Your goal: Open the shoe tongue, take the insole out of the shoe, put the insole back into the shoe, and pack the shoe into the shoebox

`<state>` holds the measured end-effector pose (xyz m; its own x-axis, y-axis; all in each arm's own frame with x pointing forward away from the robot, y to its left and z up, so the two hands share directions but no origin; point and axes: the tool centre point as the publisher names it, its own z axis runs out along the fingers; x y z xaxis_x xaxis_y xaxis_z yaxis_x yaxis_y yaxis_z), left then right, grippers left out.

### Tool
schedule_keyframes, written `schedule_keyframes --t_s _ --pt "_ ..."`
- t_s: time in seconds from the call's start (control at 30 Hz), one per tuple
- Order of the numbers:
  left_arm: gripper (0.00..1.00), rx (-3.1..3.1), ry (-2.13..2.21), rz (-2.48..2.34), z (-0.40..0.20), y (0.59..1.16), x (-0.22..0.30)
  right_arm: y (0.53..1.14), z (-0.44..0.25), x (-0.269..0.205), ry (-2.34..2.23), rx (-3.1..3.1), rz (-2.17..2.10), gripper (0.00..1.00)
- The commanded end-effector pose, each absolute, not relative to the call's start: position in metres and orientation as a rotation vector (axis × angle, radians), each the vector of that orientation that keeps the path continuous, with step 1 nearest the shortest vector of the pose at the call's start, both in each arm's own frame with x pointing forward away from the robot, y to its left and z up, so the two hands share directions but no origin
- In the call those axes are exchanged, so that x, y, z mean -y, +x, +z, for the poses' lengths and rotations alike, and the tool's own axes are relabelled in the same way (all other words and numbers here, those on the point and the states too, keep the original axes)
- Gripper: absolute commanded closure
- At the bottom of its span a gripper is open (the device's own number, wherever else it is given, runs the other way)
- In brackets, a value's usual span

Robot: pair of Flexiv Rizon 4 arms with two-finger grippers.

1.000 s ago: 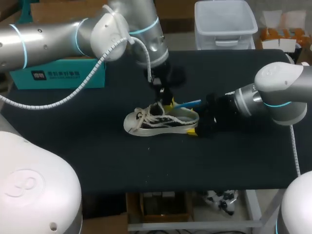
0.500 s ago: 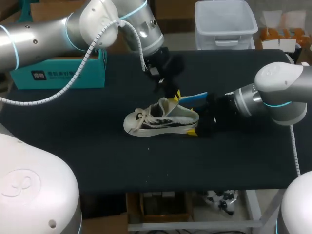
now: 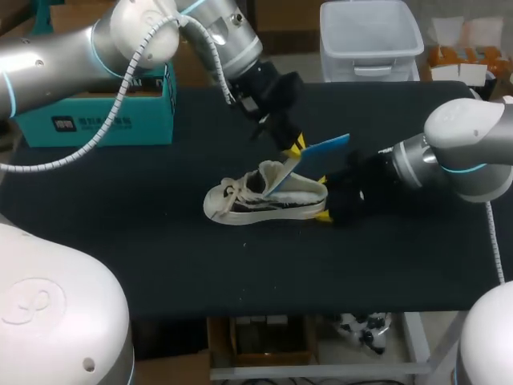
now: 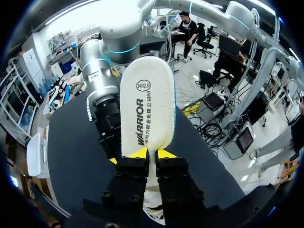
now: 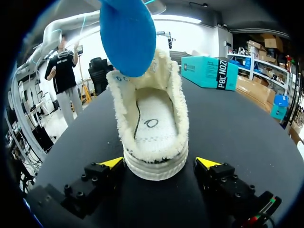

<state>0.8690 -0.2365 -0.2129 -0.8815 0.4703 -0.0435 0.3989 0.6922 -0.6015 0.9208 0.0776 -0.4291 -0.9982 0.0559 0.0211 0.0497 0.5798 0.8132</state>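
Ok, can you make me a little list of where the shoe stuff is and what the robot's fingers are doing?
insole: slanting up over the shoe's opening
left gripper: fingers shut on the insole
shoe: on its sole, mid table
right gripper: open, one finger each side of the heel
shoebox: teal, far left, away from the shoe

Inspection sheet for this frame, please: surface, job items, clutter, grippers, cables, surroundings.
Surface: black table.
Job's things: white shoe upright on its sole mid-table; insole held tilted above its opening; teal shoebox at the far left.
Clutter: nothing seen.
Grippers: left gripper shut on insole; right gripper open, fingers flanking the heel.
Cables: white coiled cable along left arm.
Surroundings: nothing seen reaching over the table.
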Motion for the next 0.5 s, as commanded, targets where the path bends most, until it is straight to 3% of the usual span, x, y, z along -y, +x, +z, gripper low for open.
schedule_keyframes --t_s 0.03,0.5 --pt "1.00 2.736 -0.750 0.999 -0.202 0.869 0.231 0.915 -0.410 -0.059 0.108 -2.822 1.374 0.00" --pt "1.00 2.571 -0.913 1.162 -0.162 0.859 0.206 0.933 -0.343 -0.045 0.053 -2.971 1.009 0.00"
